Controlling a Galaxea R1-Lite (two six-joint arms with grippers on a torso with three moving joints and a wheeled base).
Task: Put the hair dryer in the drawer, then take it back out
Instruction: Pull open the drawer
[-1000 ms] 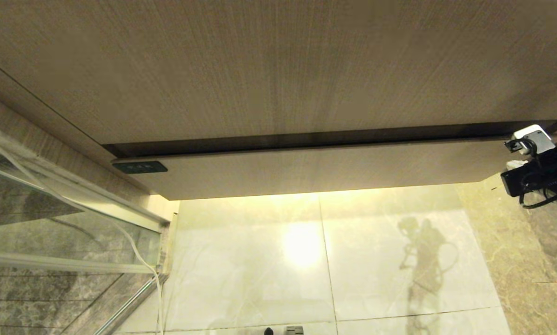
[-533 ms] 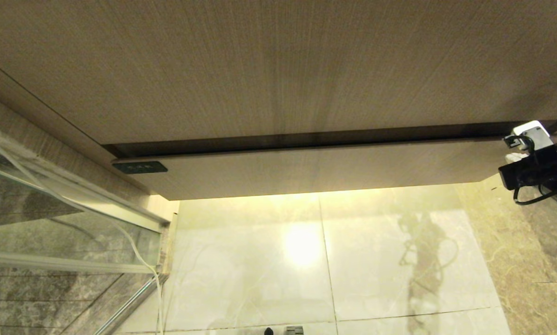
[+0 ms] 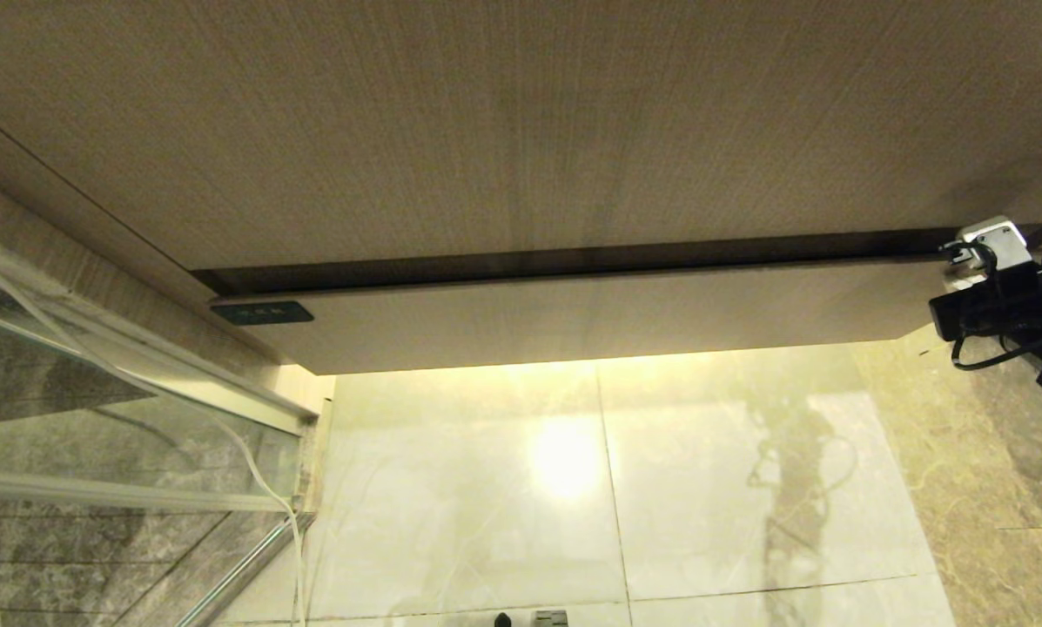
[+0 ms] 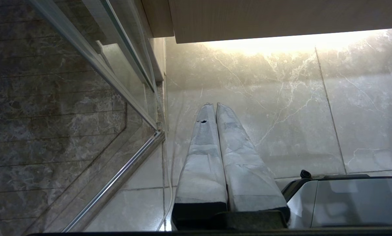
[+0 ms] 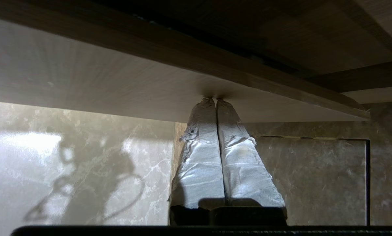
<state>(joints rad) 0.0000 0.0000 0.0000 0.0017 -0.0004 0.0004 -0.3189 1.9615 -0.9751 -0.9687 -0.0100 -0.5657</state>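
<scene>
The right gripper point(image 5: 214, 99) — fingers pressed together, holding nothing — is set against the front of the slightly open drawer point(image 3: 573, 315) near its right end. That front should be pushed straight in — bare floor point(image 3: 703, 488) lies below. No hair dryer is in view.

Warm light spills from under the drawer point(image 3: 573, 318), and I get a blown-out glare spot on the floor tiles point(image 3: 564, 461). Arm shadow falls on the tiles to the right. Right wrist view is dim and backlit; the wood grain looks soft.
</scene>
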